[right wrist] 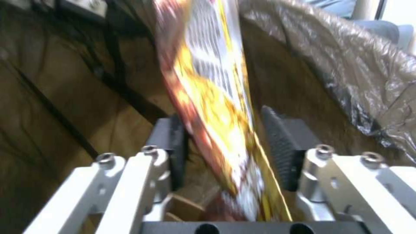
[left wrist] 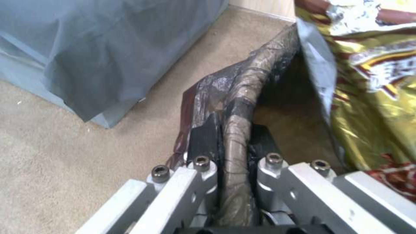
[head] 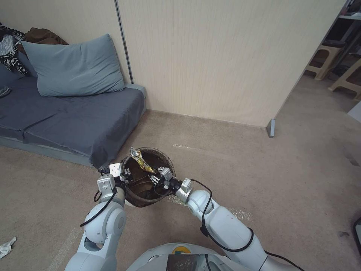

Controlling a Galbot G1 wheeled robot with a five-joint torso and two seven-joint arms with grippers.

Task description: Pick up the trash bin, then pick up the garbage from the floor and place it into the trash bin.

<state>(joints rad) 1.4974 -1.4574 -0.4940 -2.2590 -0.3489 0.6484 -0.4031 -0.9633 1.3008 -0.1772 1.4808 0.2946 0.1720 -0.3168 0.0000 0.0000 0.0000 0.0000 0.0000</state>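
The trash bin (head: 167, 161), lined with a dark brown bag, hangs just above the floor (head: 263, 180) in front of me. My left gripper (head: 126, 175) is shut on its near-left rim; in the left wrist view the pads (left wrist: 208, 133) pinch the bag-covered rim (left wrist: 238, 94). My right gripper (head: 156, 179) reaches over the bin's mouth from the right. A yellow and red snack wrapper (head: 140, 159) is dropping from my right gripper into the bin, its top poking above the rim. In the right wrist view the wrapper (right wrist: 212, 97) hangs loose between the open fingers (right wrist: 281, 146), with the liner (right wrist: 346, 74) behind.
A low grey-blue sofa (head: 75, 120) with a pillow (head: 73, 67) stands to the left, its corner close to the bin. A panelled wall (head: 210, 56) runs behind. A white tissue (head: 7, 246) lies on the carpet at the far left. Stools (head: 327, 56) stand at the back right.
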